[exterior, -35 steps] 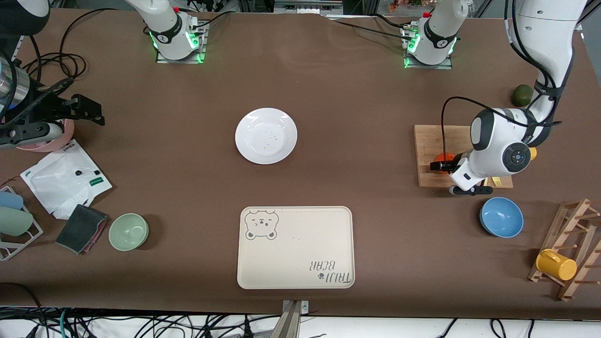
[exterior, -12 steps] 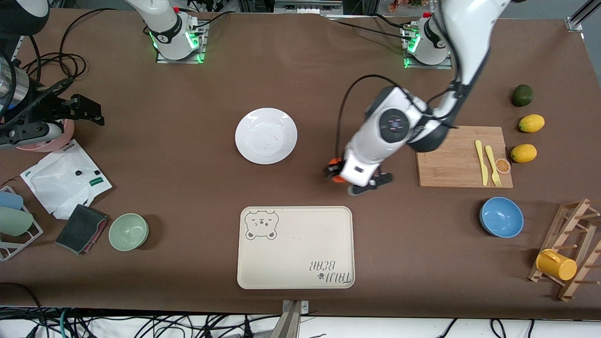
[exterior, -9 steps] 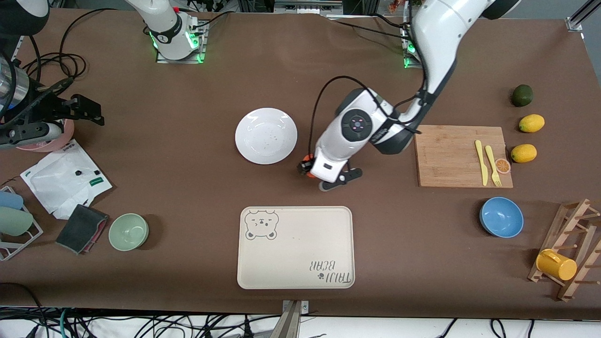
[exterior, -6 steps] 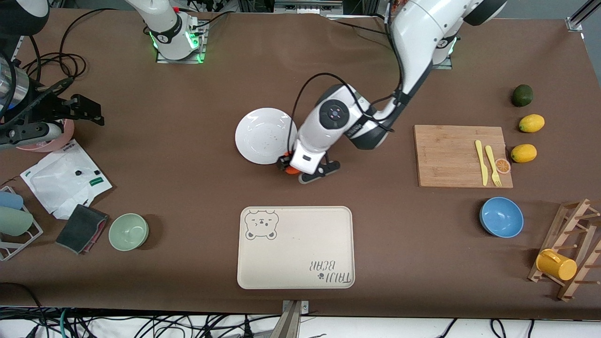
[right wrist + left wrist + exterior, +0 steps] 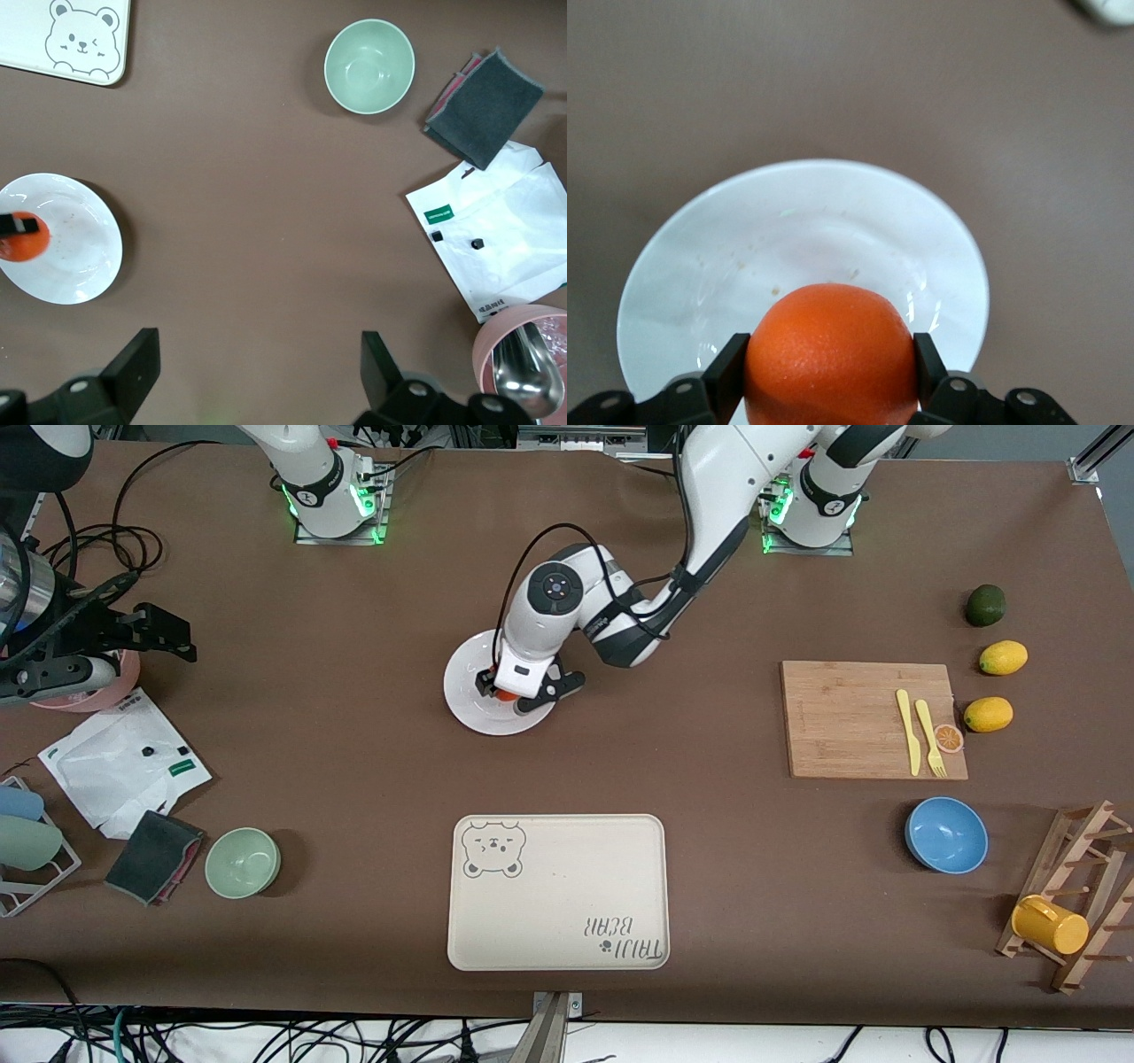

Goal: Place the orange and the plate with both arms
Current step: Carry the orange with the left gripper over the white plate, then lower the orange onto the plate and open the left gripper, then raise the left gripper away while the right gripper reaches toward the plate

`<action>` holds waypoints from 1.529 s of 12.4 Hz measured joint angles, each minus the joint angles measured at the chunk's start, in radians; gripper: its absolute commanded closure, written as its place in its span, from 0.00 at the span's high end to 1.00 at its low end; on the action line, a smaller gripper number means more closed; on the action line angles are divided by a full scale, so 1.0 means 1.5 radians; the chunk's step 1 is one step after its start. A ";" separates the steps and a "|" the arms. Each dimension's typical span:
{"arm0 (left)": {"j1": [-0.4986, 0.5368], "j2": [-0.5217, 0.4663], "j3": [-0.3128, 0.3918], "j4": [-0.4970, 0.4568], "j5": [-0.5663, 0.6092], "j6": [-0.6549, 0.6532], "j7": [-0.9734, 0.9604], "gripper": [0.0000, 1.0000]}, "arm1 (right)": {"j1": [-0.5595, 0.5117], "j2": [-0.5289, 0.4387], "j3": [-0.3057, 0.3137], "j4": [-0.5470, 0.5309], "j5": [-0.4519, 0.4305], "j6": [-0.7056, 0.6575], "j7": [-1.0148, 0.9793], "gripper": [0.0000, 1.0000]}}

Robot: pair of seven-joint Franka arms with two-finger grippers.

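The white plate [image 5: 469, 700] lies at the middle of the table. My left gripper [image 5: 512, 691] is shut on the orange [image 5: 502, 694] and holds it low over the middle of the plate. In the left wrist view the orange [image 5: 828, 354] sits between both black fingers [image 5: 725, 376], with the plate [image 5: 806, 221] under it. My right gripper [image 5: 177, 638] is open and empty, waiting high over the right arm's end of the table. In the right wrist view the right gripper [image 5: 261, 372] is open, and the plate [image 5: 80, 248] and orange [image 5: 22, 248] show far off.
A cream bear-print tray [image 5: 558, 890] lies nearer the front camera than the plate. A wooden board [image 5: 850, 717] with yellow cutlery, two lemons, a dark green fruit, a blue bowl [image 5: 946, 834] and a mug rack stand toward the left arm's end. A green bowl [image 5: 243, 862], dark cloth, white bag and pink dish lie toward the right arm's end.
My left gripper has carried the orange from the wooden board across the table to over the plate. The right arm has not moved.
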 measured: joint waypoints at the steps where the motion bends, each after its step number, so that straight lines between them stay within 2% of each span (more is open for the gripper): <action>1: -0.009 0.013 0.005 -0.001 0.000 0.001 -0.003 0.30 | 0.000 0.000 0.000 0.000 0.000 0.000 0.000 1.00; 2: -0.017 0.025 0.013 -0.001 0.000 0.002 -0.004 0.42 | 0.000 0.000 0.000 0.000 0.000 0.000 0.000 1.00; 3: -0.025 0.033 0.022 -0.001 0.000 0.003 -0.004 0.99 | -0.001 0.000 -0.001 0.000 0.000 0.000 0.000 1.00; 9: -0.028 0.022 0.042 0.019 0.000 -0.004 -0.004 1.00 | -0.001 0.000 -0.003 0.000 0.000 0.000 0.000 1.00; 11: -0.013 -0.013 0.046 0.028 0.000 -0.077 -0.004 1.00 | -0.002 0.000 -0.003 0.000 0.000 0.000 0.000 1.00; 16: 0.098 -0.137 0.052 0.034 0.003 -0.254 0.000 1.00 | -0.001 0.019 -0.003 -0.001 0.000 0.000 0.000 1.00; 19: 0.195 -0.189 0.053 0.034 0.022 -0.294 0.125 1.00 | 0.001 0.044 0.001 -0.001 0.000 0.000 0.000 1.00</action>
